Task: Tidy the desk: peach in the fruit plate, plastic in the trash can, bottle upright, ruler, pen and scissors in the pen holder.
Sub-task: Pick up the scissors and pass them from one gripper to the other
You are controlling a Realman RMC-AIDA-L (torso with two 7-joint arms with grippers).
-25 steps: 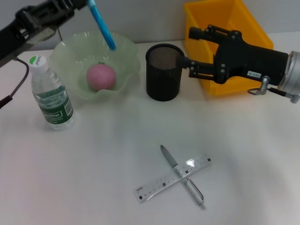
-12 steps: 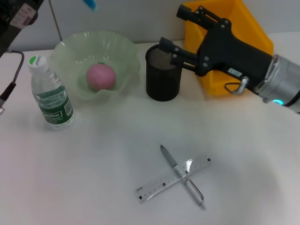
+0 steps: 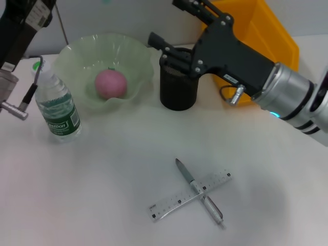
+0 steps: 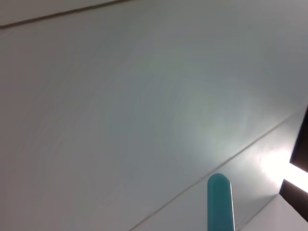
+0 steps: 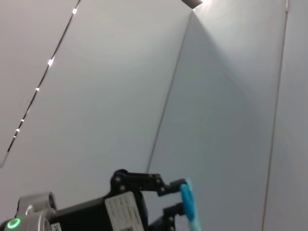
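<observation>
The pink peach (image 3: 110, 83) lies in the pale green fruit plate (image 3: 72, 54). Just left of the plate, the bottle (image 3: 56, 105) stands upright. A pen (image 3: 200, 192) lies crossed over the clear ruler (image 3: 171, 202) on the table's near middle. My right gripper (image 3: 169, 23) hangs open and empty above the black mesh pen holder (image 3: 177, 95), covering part of its rim. My left arm (image 3: 20, 31) reaches up out of the head view. The right wrist view shows my left gripper (image 5: 177, 197) shut on a blue piece, apparently the scissors (image 5: 188, 204), also (image 4: 220, 202). The plastic is out of view.
A yellow bin (image 3: 266, 31) stands at the back right behind my right arm. A cable (image 3: 31, 92) and metal fitting hang from the left arm beside the bottle.
My left gripper has moved the blue piece out of the head view. My right gripper has swung left and upward, from beside the pen holder to above it.
</observation>
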